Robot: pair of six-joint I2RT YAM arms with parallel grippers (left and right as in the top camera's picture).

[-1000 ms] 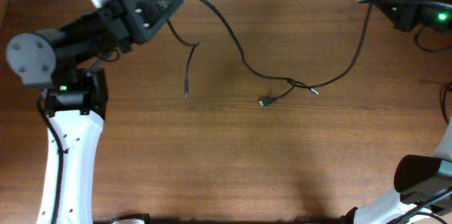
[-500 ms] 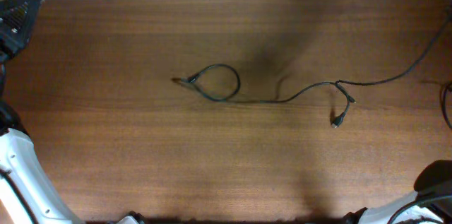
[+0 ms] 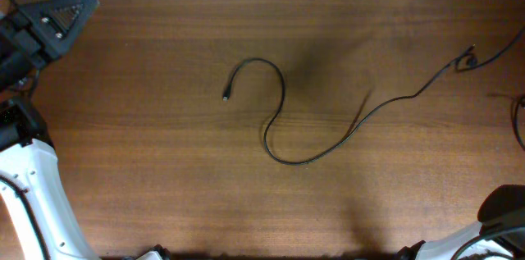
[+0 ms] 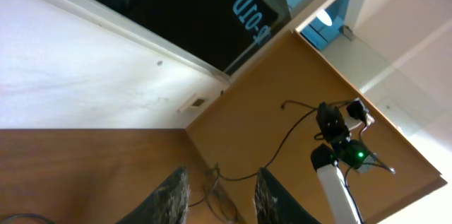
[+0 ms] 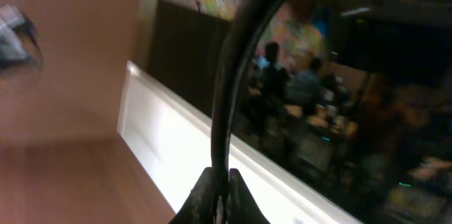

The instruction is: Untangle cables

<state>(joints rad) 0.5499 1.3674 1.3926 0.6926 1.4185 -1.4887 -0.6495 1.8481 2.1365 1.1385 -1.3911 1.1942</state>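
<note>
Currently you are at the pulling-apart step, judging by the layout. The cable [image 3: 297, 162] lies on the table [image 3: 164, 194] in one open S. Its plug [image 3: 225, 96] rests left of centre; the cord arches over, dips toward the near side, then runs up and out past the right edge. It crosses itself only in a small loop near the right edge.

Near the far right corner there is a small kink [image 3: 466, 60]. It may be a leftover knot or a second cord's tip, but it is too small to tell.

Your right claw [image 5: 219, 190] is clenched on a black cord rising straight out of its fingers, most likely this cable's far end. Your left claw [image 4: 220, 199] is released, with nothing between its fingers, and sits at the far left corner, well apart from the plug.

Next, I would bring the left claw to the kink, pin the cord beside it, and draw the right side away gently so the plug does not whip across the table.
</note>
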